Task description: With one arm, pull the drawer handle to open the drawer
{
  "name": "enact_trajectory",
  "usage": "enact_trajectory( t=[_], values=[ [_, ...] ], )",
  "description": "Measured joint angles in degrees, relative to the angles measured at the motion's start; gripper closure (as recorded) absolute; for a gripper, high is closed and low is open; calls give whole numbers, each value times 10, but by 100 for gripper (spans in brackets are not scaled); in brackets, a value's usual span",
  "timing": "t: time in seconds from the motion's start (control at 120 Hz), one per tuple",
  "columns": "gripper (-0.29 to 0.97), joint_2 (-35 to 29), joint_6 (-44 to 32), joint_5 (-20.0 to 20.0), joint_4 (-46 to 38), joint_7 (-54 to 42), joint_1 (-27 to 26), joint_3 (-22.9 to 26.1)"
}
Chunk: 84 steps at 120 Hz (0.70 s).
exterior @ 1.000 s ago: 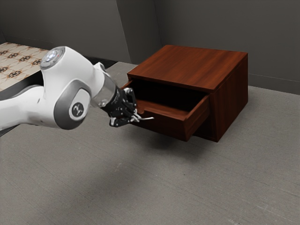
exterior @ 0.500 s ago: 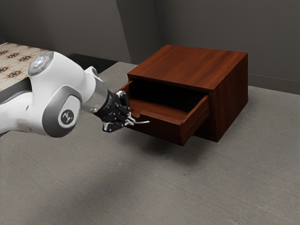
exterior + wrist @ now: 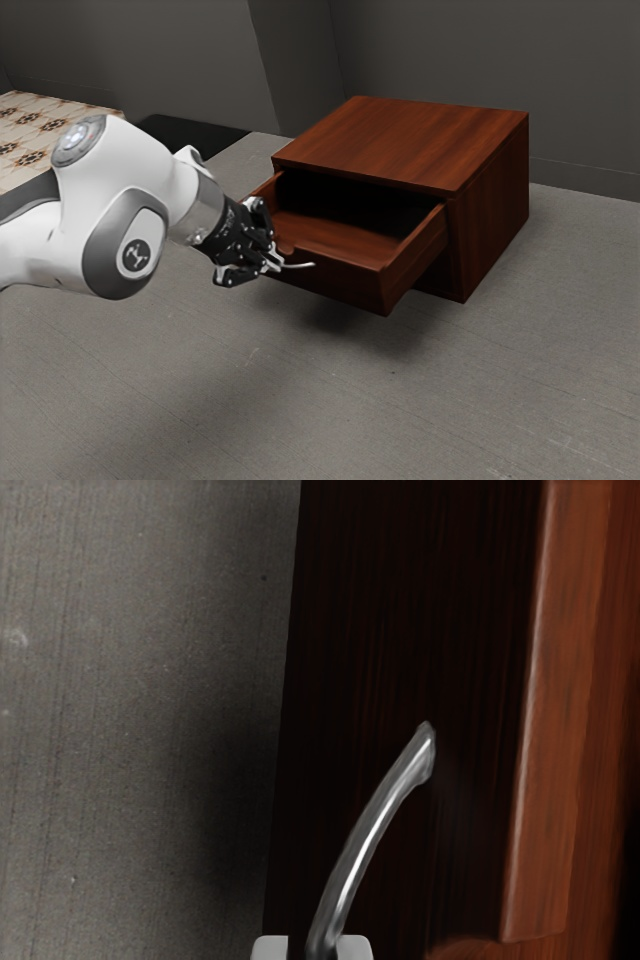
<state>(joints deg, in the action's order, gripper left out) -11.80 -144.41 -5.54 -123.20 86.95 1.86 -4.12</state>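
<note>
One drawer [image 3: 345, 282] stands pulled well out of the dark red wooden cabinet [image 3: 420, 140], toward the exterior view's left, so its inner bottom can be seen from above. Its front juts out above the grey floor [image 3: 400, 400] and throws a soft shadow there. The white arm [image 3: 110, 220] comes in from the exterior view's left and ends in the black gripper [image 3: 266, 264], which sits directly at the drawer's front. A thin silver handle [image 3: 298, 266] is fixed on that front, and the gripper's two fingers are closed around its near end from two sides. They are small in this view, so the pinch seems firm but I cannot judge it more exactly. In the wrist view the handle [image 3: 375, 840] rises as a curved bright bar from just under the hand and lies across the dark drawer front [image 3: 400, 630]. A lighter wooden edge [image 3: 570, 730] runs beside it, and the floor [image 3: 130, 730] is on the other side. Behind the arm lies a patch of patterned tiles [image 3: 30, 120].
</note>
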Motion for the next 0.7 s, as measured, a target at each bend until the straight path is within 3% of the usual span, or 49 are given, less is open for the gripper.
enact_trajectory(
  t=[0.342,0.55,0.608,0.7],
  values=[
    [74,-12,-3,0,-6,0,1,0],
    [59,-53,8,2,-18,0,-11,1],
    [46,-39,44,3,28,0,-11,1],
    [31,41,169,2,200,0,-12,4]
  ],
)
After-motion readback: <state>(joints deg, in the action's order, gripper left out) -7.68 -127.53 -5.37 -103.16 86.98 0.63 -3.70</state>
